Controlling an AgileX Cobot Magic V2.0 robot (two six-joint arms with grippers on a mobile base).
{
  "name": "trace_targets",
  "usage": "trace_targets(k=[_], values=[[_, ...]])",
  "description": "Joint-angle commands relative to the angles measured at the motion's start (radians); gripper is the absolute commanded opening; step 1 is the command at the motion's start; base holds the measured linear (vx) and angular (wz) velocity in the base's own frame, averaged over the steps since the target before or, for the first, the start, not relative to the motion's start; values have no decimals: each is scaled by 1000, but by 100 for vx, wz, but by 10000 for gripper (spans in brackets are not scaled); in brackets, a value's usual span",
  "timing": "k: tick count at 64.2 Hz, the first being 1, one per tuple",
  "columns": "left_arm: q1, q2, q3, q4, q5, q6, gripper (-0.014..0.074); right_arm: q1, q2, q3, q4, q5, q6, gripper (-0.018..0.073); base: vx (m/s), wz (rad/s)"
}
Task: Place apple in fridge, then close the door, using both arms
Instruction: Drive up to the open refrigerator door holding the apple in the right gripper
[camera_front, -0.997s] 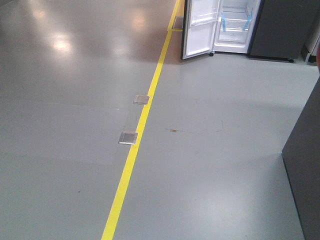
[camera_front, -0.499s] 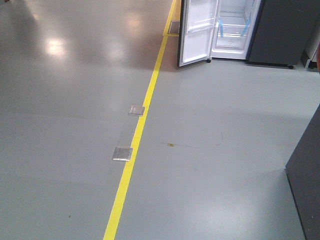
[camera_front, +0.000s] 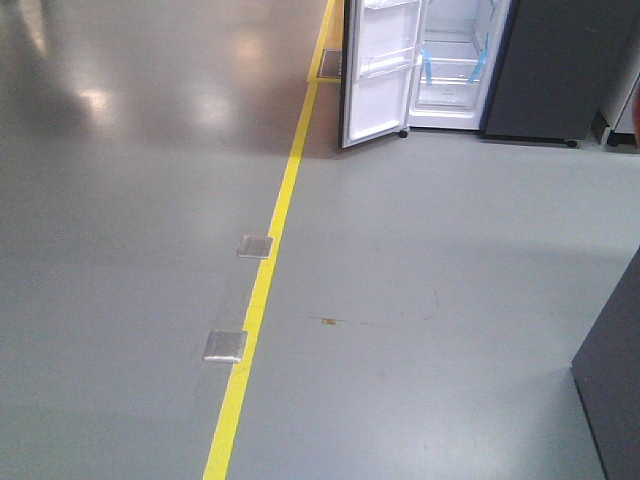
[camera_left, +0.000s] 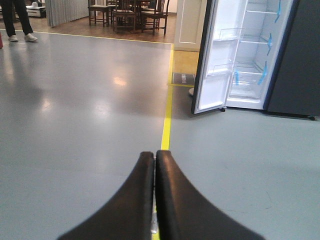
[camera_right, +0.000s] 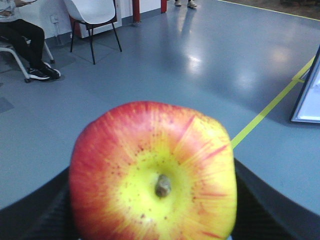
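Currently I record the left pincer (camera_left: 154, 162) clenched, its two dark fingers pressed together with nothing between them, above the grey floor (camera_left: 75, 140). The right pincer (camera_right: 154, 220) is grasping the apple (camera_right: 152, 170), stem dimple facing the camera, dark fingers (camera_right: 35, 215) showing on either side. The fridge (camera_front: 455, 60) stands well apart, across the floor, near the far end of the yellow line (camera_front: 262, 300). Its door (camera_front: 375, 75) is swung open, white inside; blue tape (camera_front: 428, 68) marks the shelves. Two metal floor plates (camera_front: 225, 346) lie beside the line.
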Motion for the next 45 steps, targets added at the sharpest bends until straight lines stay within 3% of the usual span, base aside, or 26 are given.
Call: trace_targets(k=[1, 45], values=[[5, -16, 21, 0, -68, -5, -6, -4, 2, -19, 45, -74, -11, -4, 29, -9], [5, -16, 21, 0, -68, -5, -6, -4, 2, -19, 45, -74, -11, -4, 30, -10]])
